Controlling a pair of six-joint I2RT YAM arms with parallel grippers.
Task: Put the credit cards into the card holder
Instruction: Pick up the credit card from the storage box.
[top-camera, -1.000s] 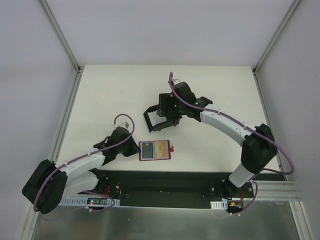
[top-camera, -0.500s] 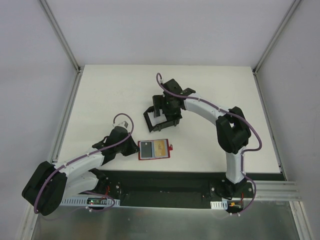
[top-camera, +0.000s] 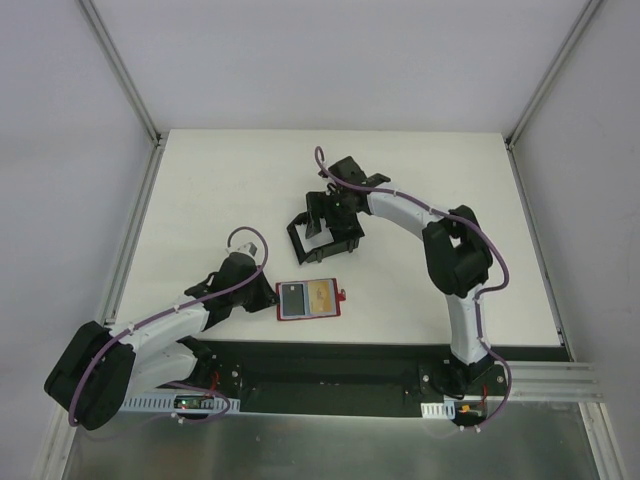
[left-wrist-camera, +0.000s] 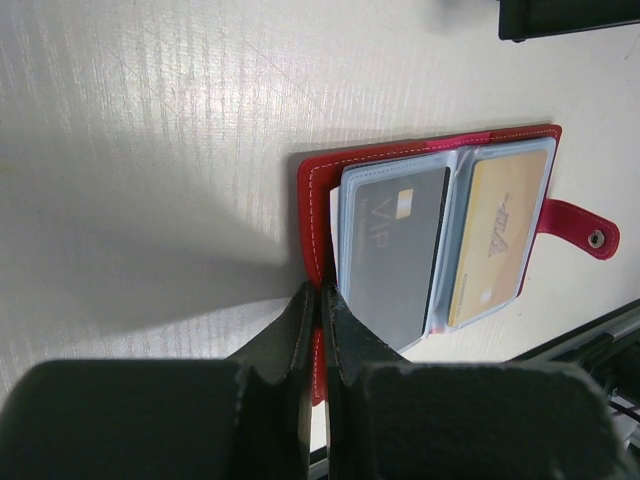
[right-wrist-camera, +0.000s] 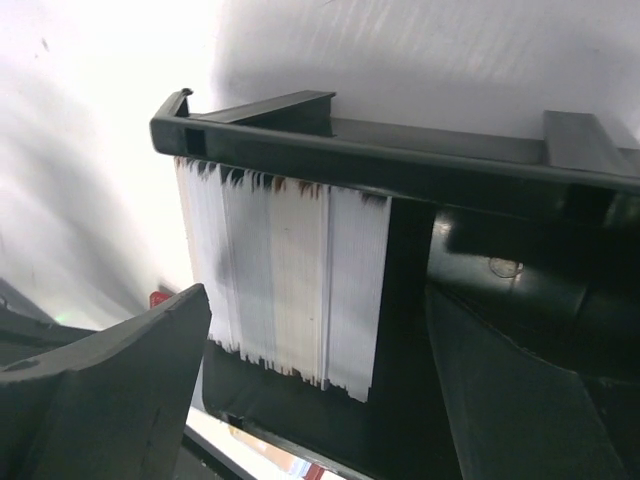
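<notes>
Many credit cards (right-wrist-camera: 285, 285) are standing packed on edge in the black box (right-wrist-camera: 400, 160); thin, stiff, slick, probably needing a pinch across one exposed edge. The right hand (right-wrist-camera: 318, 298) is hovering there, spread apart; the left hand (left-wrist-camera: 322, 300), pressed together, is touching the open card holder (left-wrist-camera: 318, 180) at its edge.

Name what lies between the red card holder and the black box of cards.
Nothing: only a bare strip of white table separates the card holder from the black box, as the top external view shows.
</notes>
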